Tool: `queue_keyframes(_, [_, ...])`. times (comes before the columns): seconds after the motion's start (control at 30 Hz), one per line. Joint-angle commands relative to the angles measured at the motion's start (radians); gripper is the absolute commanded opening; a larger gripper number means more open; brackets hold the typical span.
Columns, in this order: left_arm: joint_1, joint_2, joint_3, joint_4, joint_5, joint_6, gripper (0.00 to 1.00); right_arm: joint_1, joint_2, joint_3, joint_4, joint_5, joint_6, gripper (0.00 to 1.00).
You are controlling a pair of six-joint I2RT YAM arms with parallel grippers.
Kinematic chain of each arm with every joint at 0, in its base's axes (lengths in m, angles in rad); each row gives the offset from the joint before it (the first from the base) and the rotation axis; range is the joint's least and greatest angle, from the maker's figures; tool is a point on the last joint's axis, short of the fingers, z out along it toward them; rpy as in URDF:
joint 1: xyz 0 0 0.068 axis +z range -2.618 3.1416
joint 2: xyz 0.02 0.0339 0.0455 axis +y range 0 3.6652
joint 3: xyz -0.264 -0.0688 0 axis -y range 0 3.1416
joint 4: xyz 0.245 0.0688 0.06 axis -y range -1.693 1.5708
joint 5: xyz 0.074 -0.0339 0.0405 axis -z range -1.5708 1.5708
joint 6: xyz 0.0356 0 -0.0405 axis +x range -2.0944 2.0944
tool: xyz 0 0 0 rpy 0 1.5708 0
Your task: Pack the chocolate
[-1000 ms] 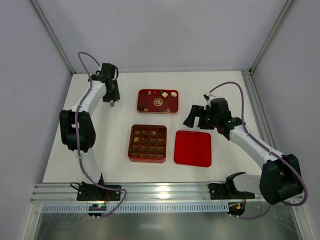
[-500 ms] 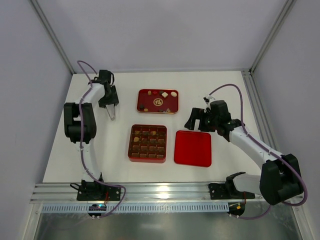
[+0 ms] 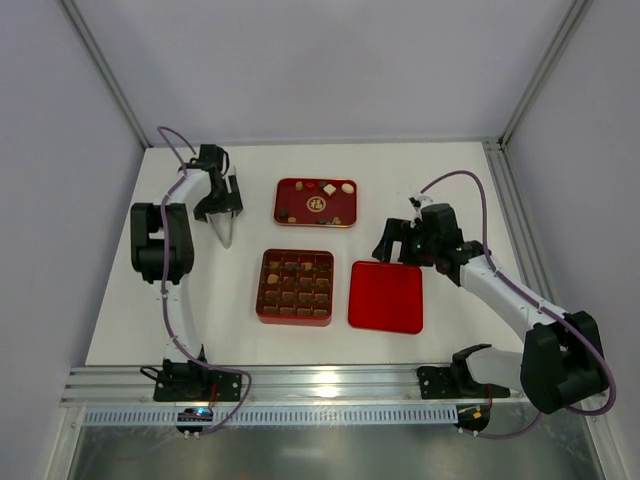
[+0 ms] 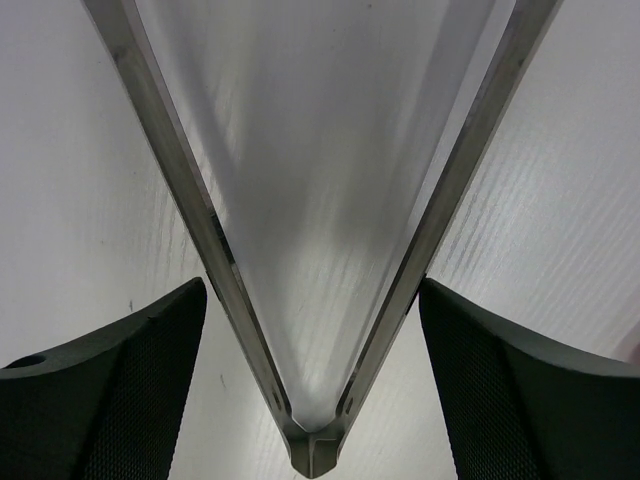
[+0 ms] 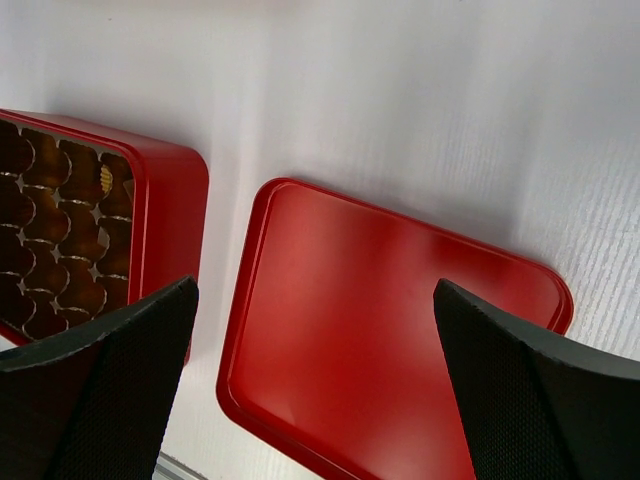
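Left arm has drawn in toward its base, and the left gripper [image 3: 218, 206] has come a little nearer with its fingers spread well wider. The metal tongs [image 4: 212, 250] it held have sprung open into a broad V. Right arm has barely shifted.

Left gripper is letting go of the tongs. In the left wrist view both fingertips sit right against the outer sides of the two tong arms, with the hinge end low between them. The tong tips are cut off at the top of that view. From the top view the tongs point toward the near side over bare white table [image 3: 450, 180], left of the red tray [image 3: 283, 200].

Right gripper [image 3: 393, 245] is released, jaws wide and empty. It hovers over the far edge of the flat red lid [image 3: 386, 296].

Chocolate [image 3: 328, 187]: loose mixed pieces lie on the red tray at the far middle. The square red box [image 3: 295, 319] with brown compartments sits near the tray, just left of the lid and apart from it. It shows a few lighter spots, too small to tell if they are pieces.
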Motion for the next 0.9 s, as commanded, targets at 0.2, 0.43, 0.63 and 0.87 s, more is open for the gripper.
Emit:
queue_keyframes(0.2, [0.01,-0.06,0.024,0.022,0.02,0.019,0.93,-0.09,-0.074,-0.047,-0.046,-0.011,0.002,1.0])
queue_keyframes(0.43, [0.01,-0.178,0.07,-0.01,0.035,-0.01,0.95,-0.146,-0.111,-0.072,-0.146,0.035,0.028,0.95])
queue_keyframes(0.63, [0.001,-0.319,0.041,-0.036,0.121,-0.07,0.96,-0.16,-0.143,-0.083,-0.239,0.099,0.079,0.88])
queue_keyframes(0.87, [-0.12,-0.526,-0.068,-0.007,0.256,-0.162,0.96,-0.161,-0.092,-0.093,-0.276,0.145,0.111,0.72])
